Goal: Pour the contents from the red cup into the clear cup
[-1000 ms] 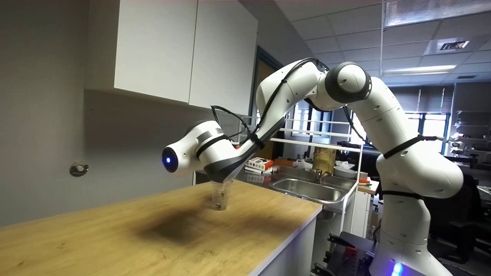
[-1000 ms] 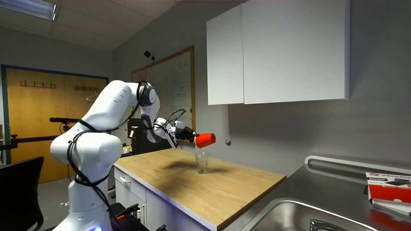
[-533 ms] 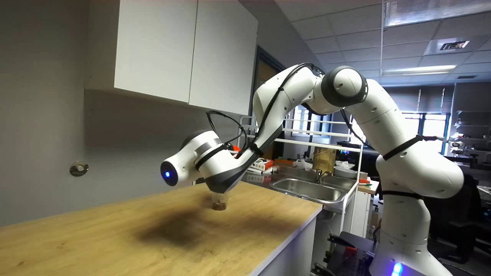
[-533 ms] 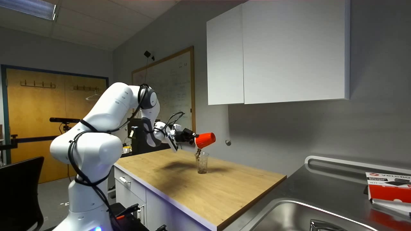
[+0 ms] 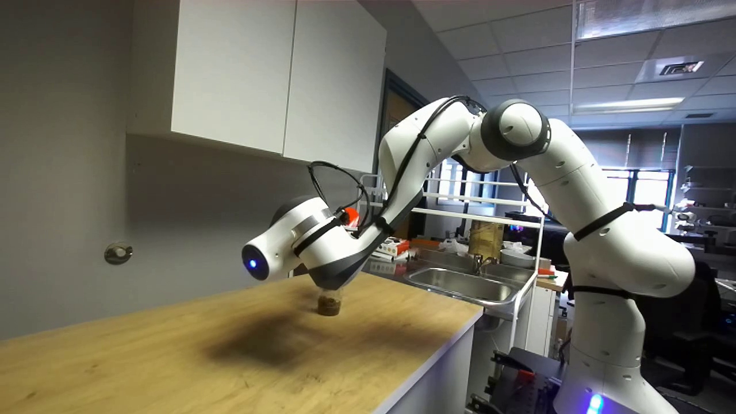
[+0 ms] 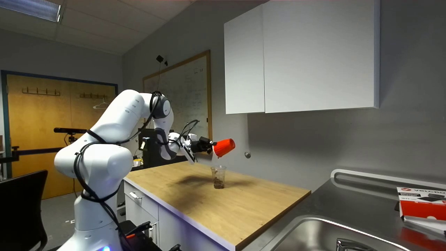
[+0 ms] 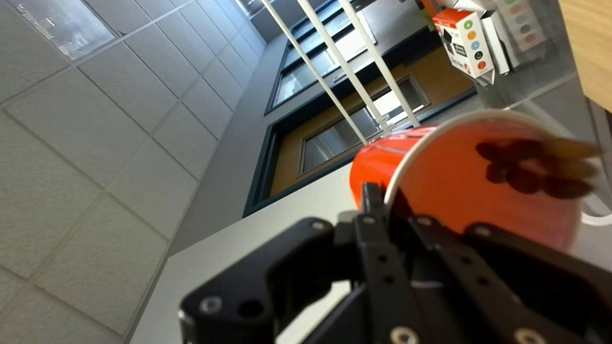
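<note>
The red cup [image 6: 224, 147] is held in the air, tilted with its mouth down toward the clear cup. In an exterior view only a bit of the red cup [image 5: 350, 216] shows behind the wrist. My gripper [image 6: 211, 146] is shut on its rim; in the wrist view the fingers [image 7: 389, 203] pinch the wall, one inside and one outside. Several blurred brown pieces [image 7: 535, 165] lie inside the red cup [image 7: 471, 191]. The clear cup [image 6: 218, 171] stands upright below, apart from the red cup, with brown pieces in its bottom. The wrist hides the top of the clear cup [image 5: 329, 303] in an exterior view.
The clear cup stands on a wooden counter [image 6: 244, 209]. White cabinets [image 6: 313, 55] hang on the wall above. A steel sink [image 6: 313, 226] and a red and white box [image 6: 421, 205] are beyond the counter's end. A white rack [image 5: 489, 218] stands by the sink.
The wrist has lowered and the red cup has tipped further mouth-down. Brown pieces fell from it half a second ago; the clear cup, nearly empty a second ago, now holds brown pieces.
</note>
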Motion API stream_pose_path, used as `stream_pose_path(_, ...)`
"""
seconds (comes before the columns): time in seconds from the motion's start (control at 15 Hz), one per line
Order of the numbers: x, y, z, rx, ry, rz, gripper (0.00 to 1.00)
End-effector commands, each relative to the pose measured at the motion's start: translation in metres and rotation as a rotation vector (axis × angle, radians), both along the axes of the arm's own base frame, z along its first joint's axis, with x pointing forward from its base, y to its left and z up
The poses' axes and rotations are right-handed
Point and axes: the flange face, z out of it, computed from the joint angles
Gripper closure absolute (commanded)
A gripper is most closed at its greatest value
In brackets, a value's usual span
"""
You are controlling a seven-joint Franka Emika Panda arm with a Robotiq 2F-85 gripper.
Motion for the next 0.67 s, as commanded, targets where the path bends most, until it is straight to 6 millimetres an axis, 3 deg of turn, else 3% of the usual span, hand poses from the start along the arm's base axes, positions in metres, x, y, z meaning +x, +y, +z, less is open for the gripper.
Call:
stream_pose_path(0.0, -0.001, -0.003, 0.007, -0.034, -0.046, 0.013, 0.96)
stream_pose_path(0.6, -0.003, -0.018, 0.012, -0.090, -0.076, -0.002, 0.96)
